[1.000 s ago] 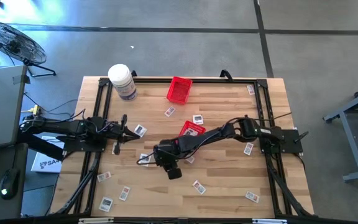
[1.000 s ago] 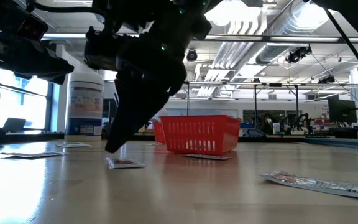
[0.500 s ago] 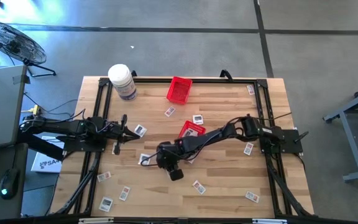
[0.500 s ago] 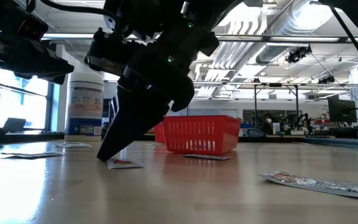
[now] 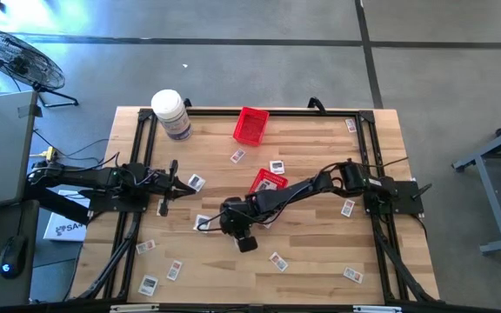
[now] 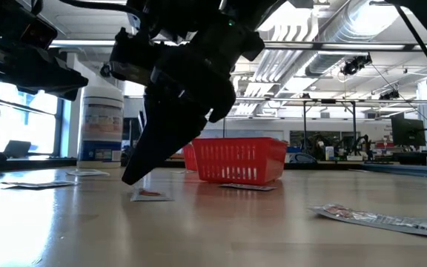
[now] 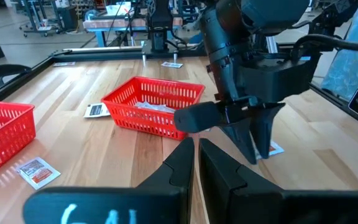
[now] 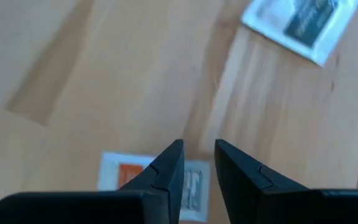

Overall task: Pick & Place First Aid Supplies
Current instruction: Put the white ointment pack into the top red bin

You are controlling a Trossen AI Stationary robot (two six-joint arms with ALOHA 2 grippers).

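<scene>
Several small white-grey packets lie flat on the wooden table (image 5: 320, 252). My right gripper (image 8: 197, 149) reaches across to the table's middle and points down, slanting, just above one packet (image 8: 148, 180). Its fingers stand a narrow gap apart and hold nothing. In the low view the gripper's tip (image 6: 127, 179) hangs a little above the table beside that packet (image 6: 151, 195). Another packet (image 8: 300, 25) lies farther off. My left gripper (image 7: 196, 149) is shut and empty, and waits above the table's left side (image 5: 181, 183).
One red mesh basket (image 5: 251, 125) stands at the far middle, a second (image 5: 268, 183) right by my right arm. A big white jar (image 5: 170, 113) stands at the far left corner. Packets lie scattered near the front left (image 5: 149, 283) and front right (image 5: 352, 274).
My right gripper has barely moved, staying low over the packet on the table's middle. The packet lies where it was.
</scene>
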